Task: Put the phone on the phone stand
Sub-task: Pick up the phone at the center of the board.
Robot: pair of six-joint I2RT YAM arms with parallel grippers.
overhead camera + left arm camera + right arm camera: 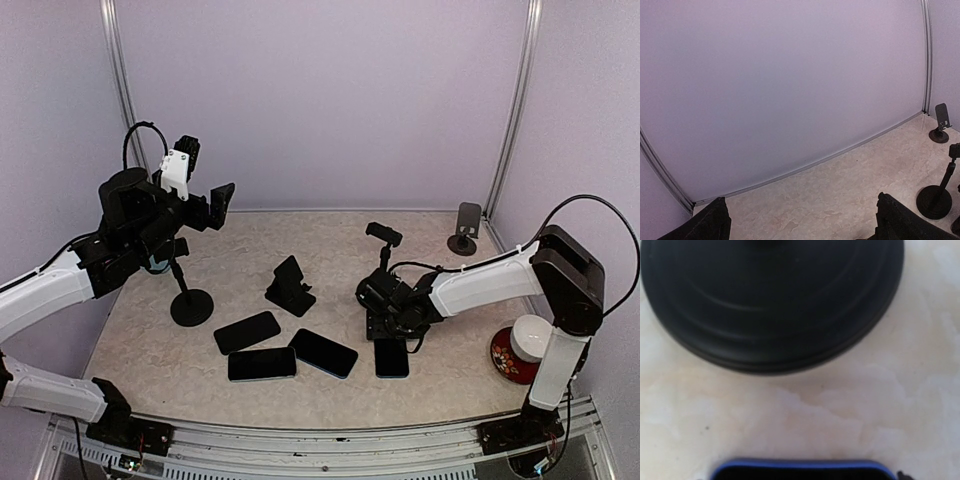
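Big marble table (140, 365). R arm (490, 280) reaches low across it to the pole stand (383, 234) in the middle. L arm (60, 285) is up high, far left of the pole stand. The left gripper (208, 172) is in the air, fingers (710, 225) spread wide w/ nothing btw them.

The right gripper (388, 326) is down by the pole stand's round foot (770, 300), on the near side. Can't tell if it's spread or squeezed. The top view shows only a black lump, and its wrist view shows no clear fingers.

A folding stand (290, 287) sits left of the pole stand, and a second round-foot stand (191, 300) further left. A small grey stand (465, 230) is back and right of it.

The phone (391, 357), w/ a blue edge, lies flat on the table just near of the pole stand's foot, a bare strip of table btw them. It's right below the right gripper. Can't tell if they touch.

Three more phones (262, 364) lie flat to the left. A white cup (528, 336) on a red dish is far right.
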